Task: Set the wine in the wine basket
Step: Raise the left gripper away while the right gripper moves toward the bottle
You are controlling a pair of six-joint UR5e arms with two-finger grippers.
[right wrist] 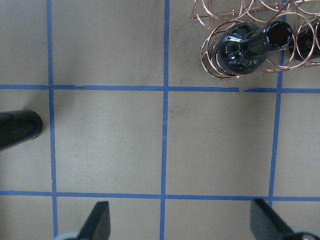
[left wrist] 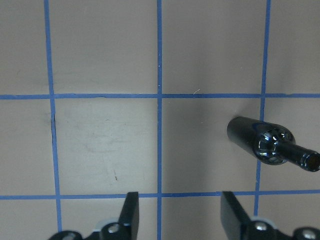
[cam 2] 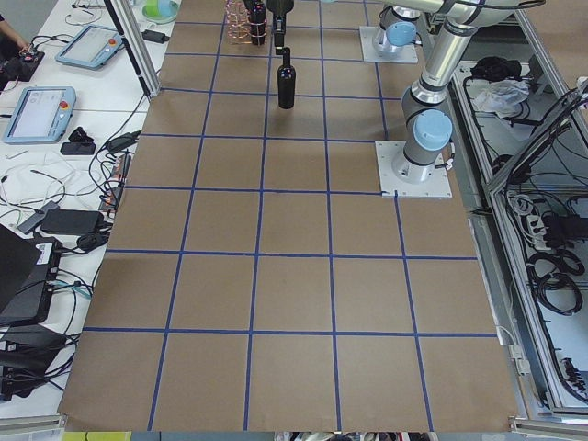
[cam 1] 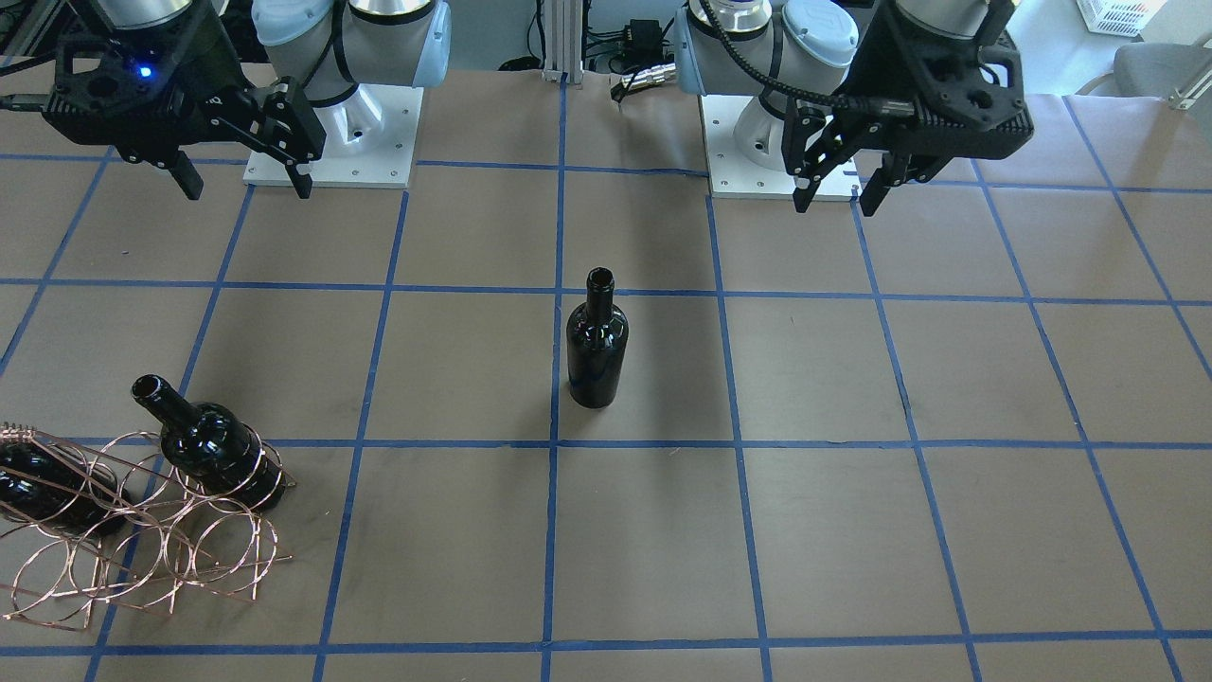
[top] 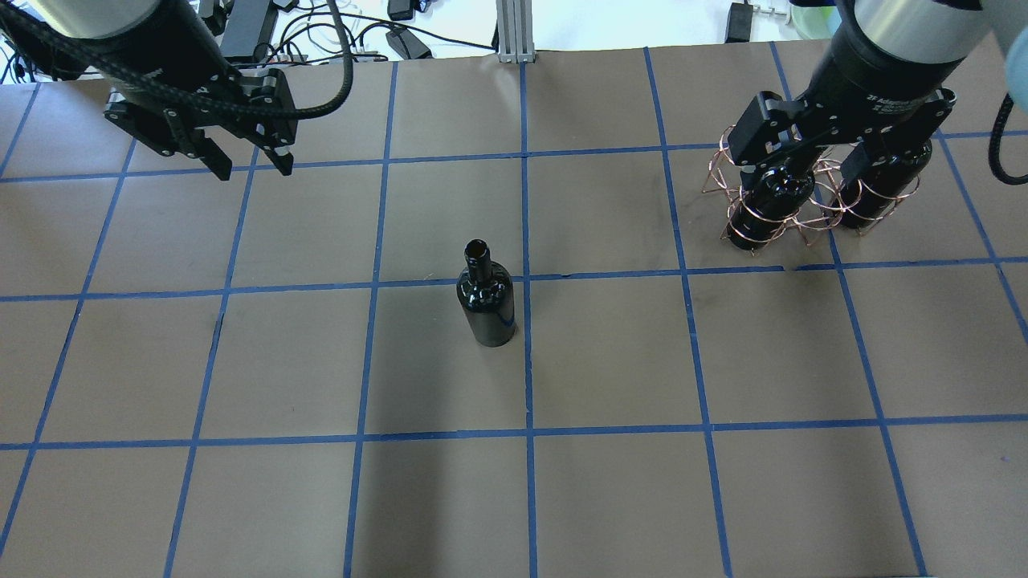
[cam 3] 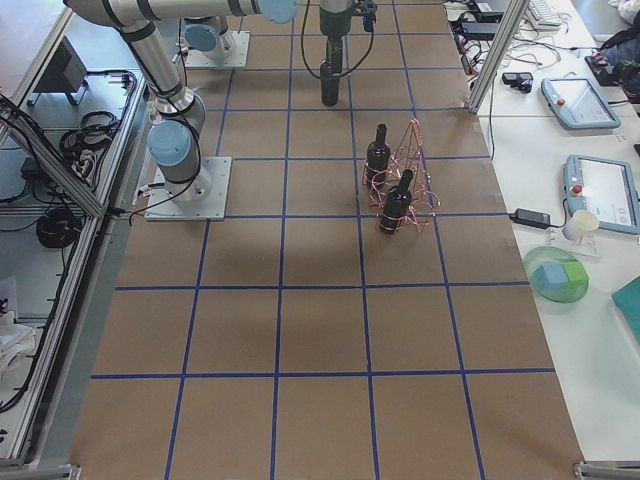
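One wine bottle point(cam 1: 597, 346) stands upright and alone at the table's middle; it also shows in the overhead view point(top: 486, 301) and the left wrist view point(left wrist: 260, 142). The copper wire wine basket point(cam 1: 189, 559) sits at the robot's right and holds two more dark bottles, one point(cam 1: 208, 445) beside the other point(cam 1: 47, 488). My left gripper point(cam 1: 837, 204) is open and empty, high above the table, well apart from the standing bottle. My right gripper point(cam 1: 248, 189) is open wide and empty, raised near the basket point(right wrist: 215, 35).
Brown table paper with a blue tape grid. The two white arm base plates point(cam 1: 331, 142) stand at the robot's edge. Cables and an aluminium post point(top: 514, 32) lie beyond the far edge. Side tables hold tablets point(cam 3: 580, 100).
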